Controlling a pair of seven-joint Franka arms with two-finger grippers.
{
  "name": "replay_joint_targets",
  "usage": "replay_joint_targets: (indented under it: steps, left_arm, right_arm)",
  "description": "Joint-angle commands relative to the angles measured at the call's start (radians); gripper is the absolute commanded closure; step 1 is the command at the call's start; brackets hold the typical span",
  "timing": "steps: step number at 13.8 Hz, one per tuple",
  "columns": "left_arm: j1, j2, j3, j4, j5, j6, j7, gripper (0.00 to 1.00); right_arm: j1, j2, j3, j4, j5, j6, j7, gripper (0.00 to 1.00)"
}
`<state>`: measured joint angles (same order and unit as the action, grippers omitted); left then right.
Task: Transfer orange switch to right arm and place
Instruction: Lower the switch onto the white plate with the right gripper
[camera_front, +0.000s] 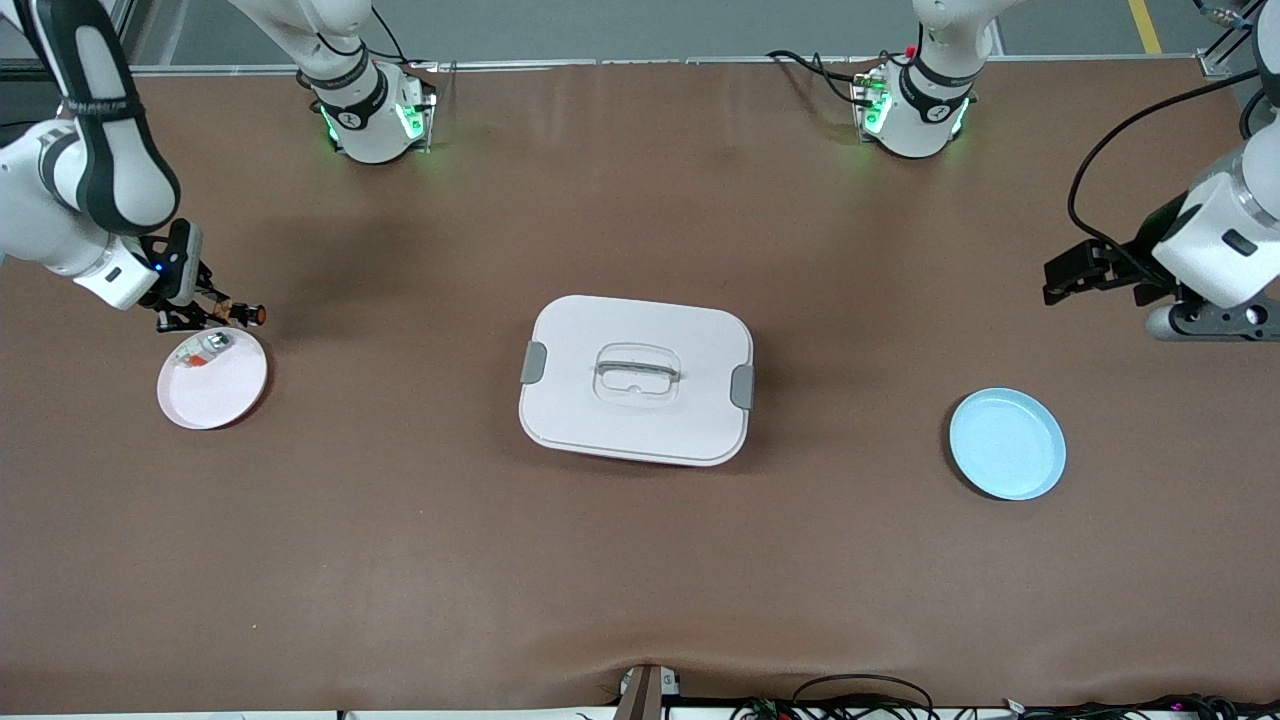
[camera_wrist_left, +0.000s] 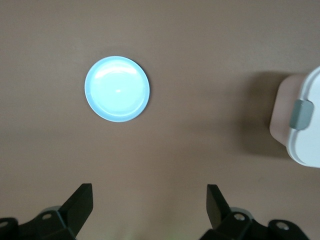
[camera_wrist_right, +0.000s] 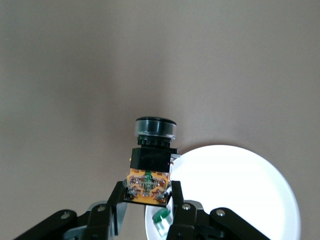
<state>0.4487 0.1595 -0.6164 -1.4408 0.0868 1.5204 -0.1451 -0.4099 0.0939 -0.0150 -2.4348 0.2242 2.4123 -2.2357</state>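
Two plates, blue (camera_front: 1007, 444) and pink (camera_front: 213, 380), one box (camera_front: 636, 379); right pincer (camera_front: 215, 312) grips orange switch (camera_front: 248, 313), left pincer (camera_wrist_left: 150, 205) wide

the front view looks down from high across the table (camera_front: 640, 600), facing both robot bases along its farthest edge and taking in the whole tabletop. the left wrist view hangs fairly high and looks straight down on the blue plate (camera_wrist_left: 117, 89) and a corner of the white lidded box (camera_wrist_left: 302, 125), both shared with the front view. the right wrist view sits much lower, close over the rim of the white plate (camera_wrist_right: 260, 165) near the right arm's end, also seen from the front.
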Motion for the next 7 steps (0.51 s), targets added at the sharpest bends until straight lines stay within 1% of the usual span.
replay_joint_targets:
  steps: [1,2,3,4,5,7]
  left_arm:
    - [0.048,-0.11,-0.006,-0.148,-0.022,0.081,0.027,0.0]
    - [0.062,-0.142,-0.005,-0.195,-0.041,0.113,0.042,0.0]
    - [0.083,-0.184,-0.005,-0.252,-0.079,0.165,0.068,0.0]
    - [0.1,-0.217,-0.003,-0.289,-0.125,0.205,0.077,0.0]
    - [0.105,-0.225,-0.002,-0.282,-0.143,0.21,0.079,0.0]
    - [0.104,-0.225,0.01,-0.254,-0.145,0.207,0.082,0.0]
  right_arm:
    - [-0.032,0.104,0.02,0.066,0.09,0.019,-0.108,1.0]
    - [-0.032,0.119,0.02,0.085,0.092,0.018,-0.108,1.0]
    - [-0.032,0.134,0.021,0.106,0.093,0.014,-0.108,1.0]
    - [-0.032,0.151,0.021,0.129,0.095,0.01,-0.108,1.0]
    - [-0.032,0.171,0.021,0.149,0.112,0.007,-0.11,1.0]
    - [-0.033,0.197,0.021,0.175,0.132,0.007,-0.111,1.0]
